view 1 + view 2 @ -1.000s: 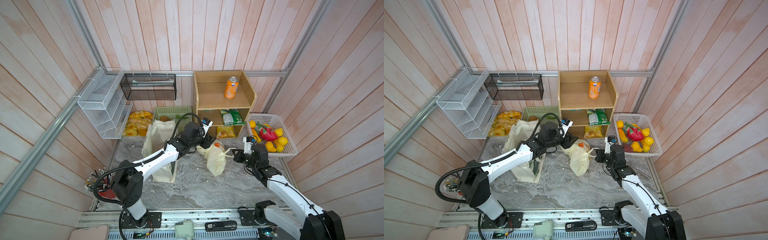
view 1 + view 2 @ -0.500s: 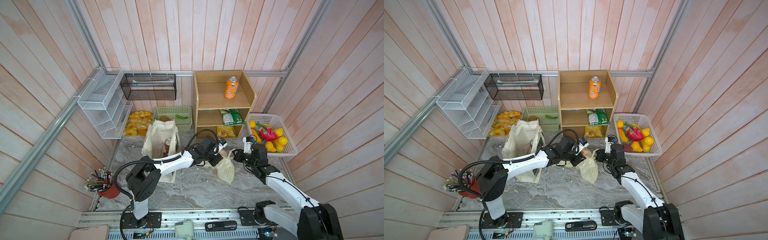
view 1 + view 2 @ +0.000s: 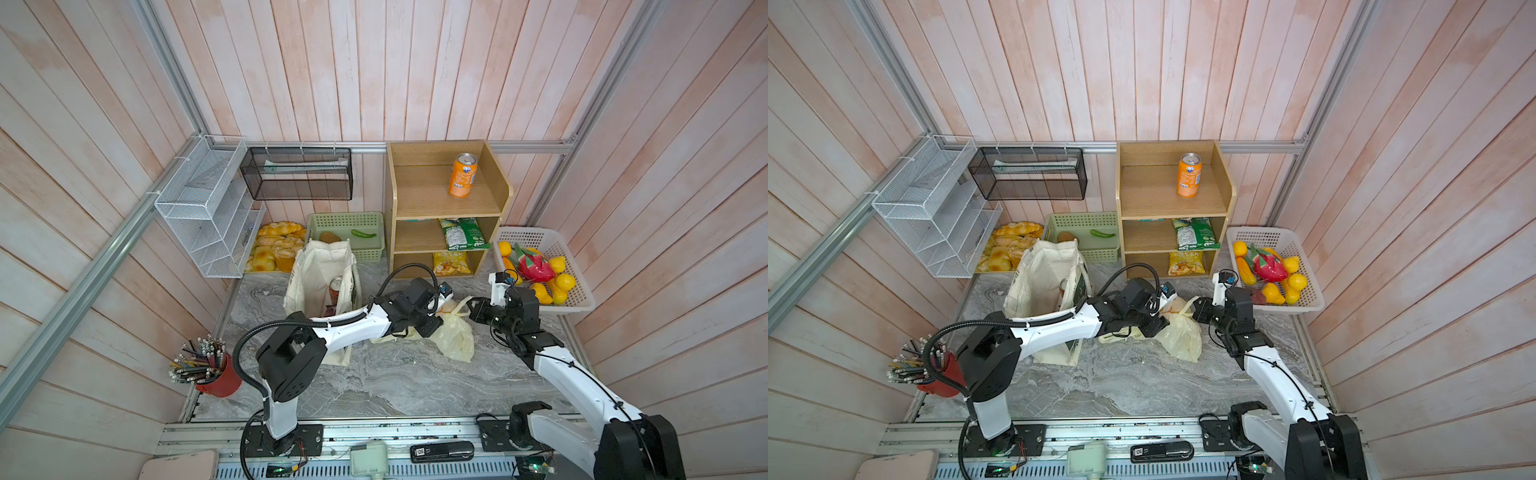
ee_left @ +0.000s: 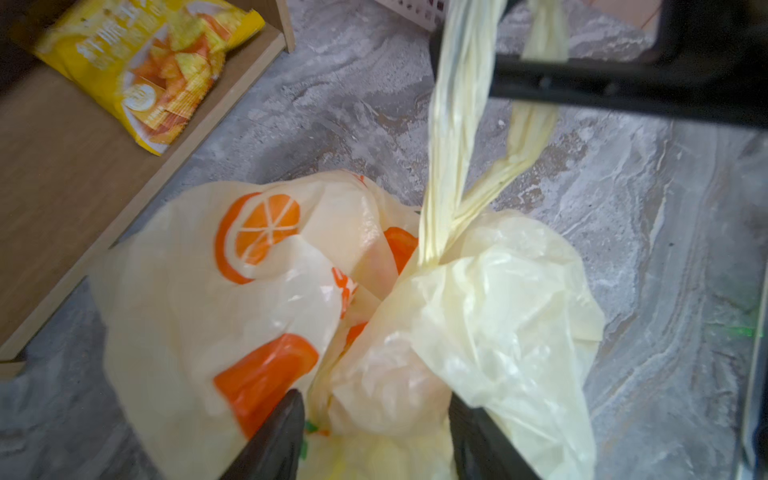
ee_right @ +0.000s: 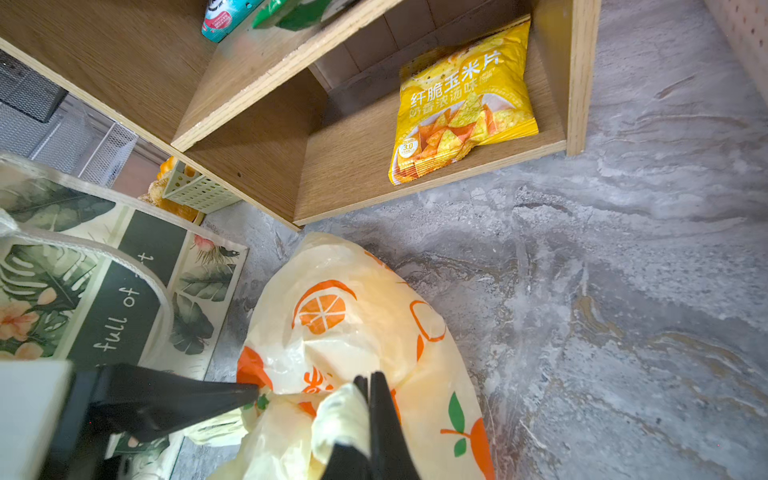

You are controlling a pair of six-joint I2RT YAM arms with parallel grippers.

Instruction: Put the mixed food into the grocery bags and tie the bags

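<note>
Lowered to plastic bag (image 3: 455, 338), left pincer (image 4: 380, 415) gapes; right pincer (image 5: 370, 382) clenches handle (image 5: 340, 415) near shelf (image 5: 353, 158) edge.

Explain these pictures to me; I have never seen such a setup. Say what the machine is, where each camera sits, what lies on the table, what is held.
A robot's left arm and right arm, each with a pincer gripper, share a marble table. Two pictures look down from above, nearly alike; two come from wrist cameras. On the table: a yellow plastic bag, a canvas tote with a red can inside, a wooden shelf, a fruit basket. The right gripper is shut on the bag's handle; the left gripper stands open over the bag.
</note>
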